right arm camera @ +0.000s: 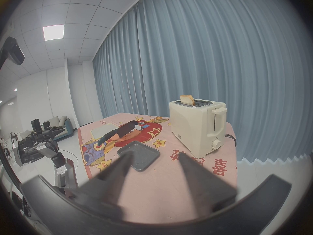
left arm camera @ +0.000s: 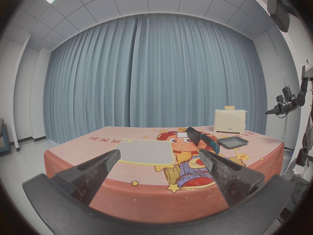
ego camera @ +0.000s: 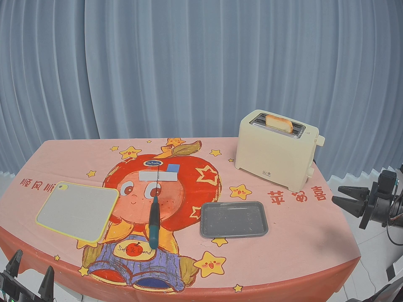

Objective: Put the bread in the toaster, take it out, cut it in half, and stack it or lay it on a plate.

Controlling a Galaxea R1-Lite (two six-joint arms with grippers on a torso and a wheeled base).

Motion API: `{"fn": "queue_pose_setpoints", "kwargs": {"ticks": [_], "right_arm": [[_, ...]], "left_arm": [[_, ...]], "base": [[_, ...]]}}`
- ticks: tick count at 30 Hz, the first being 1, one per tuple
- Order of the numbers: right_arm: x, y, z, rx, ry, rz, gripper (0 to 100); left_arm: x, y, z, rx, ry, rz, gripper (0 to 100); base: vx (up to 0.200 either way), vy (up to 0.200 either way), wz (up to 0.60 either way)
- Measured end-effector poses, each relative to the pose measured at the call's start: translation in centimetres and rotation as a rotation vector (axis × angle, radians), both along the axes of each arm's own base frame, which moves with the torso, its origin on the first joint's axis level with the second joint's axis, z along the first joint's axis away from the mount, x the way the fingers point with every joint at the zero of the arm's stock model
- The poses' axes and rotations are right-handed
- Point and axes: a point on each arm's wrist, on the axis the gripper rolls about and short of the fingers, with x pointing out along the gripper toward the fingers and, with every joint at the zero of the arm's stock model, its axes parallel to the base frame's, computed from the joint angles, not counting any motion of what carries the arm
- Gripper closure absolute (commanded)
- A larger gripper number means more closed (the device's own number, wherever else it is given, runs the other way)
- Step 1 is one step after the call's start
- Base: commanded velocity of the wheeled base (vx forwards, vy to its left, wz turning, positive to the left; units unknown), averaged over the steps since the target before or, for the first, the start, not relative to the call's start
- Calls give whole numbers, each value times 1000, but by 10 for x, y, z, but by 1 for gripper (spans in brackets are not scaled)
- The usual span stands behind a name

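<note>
Blue-grey curtain (ego camera: pixel 189 55) hung behind the whole scene. Pink table (ego camera: pixel 294 240) with a cartoon cloth stood in front of it.

- Toaster (ego camera: pixel 275 156): cream, at the far right corner, upright.
- Bread (ego camera: pixel 278 123): one browned slice standing in the toaster's slot, top poking above the rim (toward one end of the slot, not centred).
- Tray (ego camera: pixel 234 219): grey, shallow, flat on the cloth just in front of the toaster, apart from it.
- Knife (ego camera: pixel 154 221): mid-table, left of the tray. Teal handle pointed toward the robot. Dark blade ran away from it and appeared to rest on a small white block (ego camera: pixel 158 175).
- Board (ego camera: pixel 77 210): pale with a yellow edge, on the left side, near the front edge, well apart from the knife.
- Left gripper (ego camera: pixel 33 261): low at the front left corner, below the board, jaws spread wide, nothing between them.
- Right gripper (ego camera: pixel 336 193): off the table's right edge, beside the toaster but apart from it, jaws parted, holding nothing.
</note>
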Motion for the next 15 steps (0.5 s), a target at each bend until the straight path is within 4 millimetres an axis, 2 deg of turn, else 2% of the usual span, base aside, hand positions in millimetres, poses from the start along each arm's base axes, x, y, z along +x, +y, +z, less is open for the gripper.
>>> {"fn": "queue_pose_setpoints", "kwargs": {"ticks": [9, 15], "right_arm": [[0, -2, -2, 19, 26, -25, 100], [10, -3, -2, 79, 89, -65, 100]], "left_arm": [[0, 0, 0, 0, 0, 0, 0], [0, 0, 0, 0, 0, 0, 0]], "base": [[0, 0, 0], [0, 0, 0]]}}
